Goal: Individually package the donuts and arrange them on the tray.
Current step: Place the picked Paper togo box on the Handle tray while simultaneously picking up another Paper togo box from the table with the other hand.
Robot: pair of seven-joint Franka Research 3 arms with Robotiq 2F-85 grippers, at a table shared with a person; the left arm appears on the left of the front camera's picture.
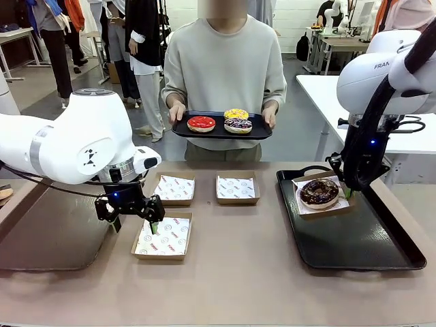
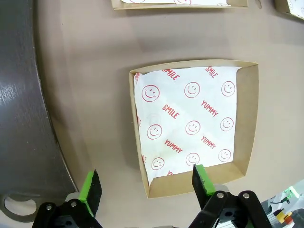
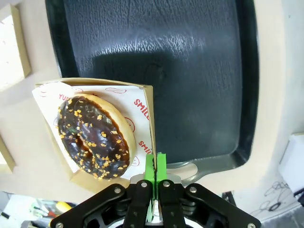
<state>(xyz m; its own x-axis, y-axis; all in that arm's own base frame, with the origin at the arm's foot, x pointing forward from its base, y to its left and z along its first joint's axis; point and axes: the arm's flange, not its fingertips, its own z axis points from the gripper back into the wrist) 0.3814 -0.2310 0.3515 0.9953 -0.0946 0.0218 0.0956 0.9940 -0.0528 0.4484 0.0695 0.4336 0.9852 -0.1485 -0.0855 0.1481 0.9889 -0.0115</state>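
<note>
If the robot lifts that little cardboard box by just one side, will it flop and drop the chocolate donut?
Probably not: the shallow brown cardboard box looks thin, but it hangs about level with the right gripper pinching only one wall. The chocolate-brown sprinkled ring donut sits loose inside, so it might slide if tilted. Keeping it level seems safer.

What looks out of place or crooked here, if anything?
The box holding the chocolate donut, pinched at one wall by the right tool, hangs crooked above the black tray's corner, seemingly overhanging its rim; its paper liner pokes out.
</note>
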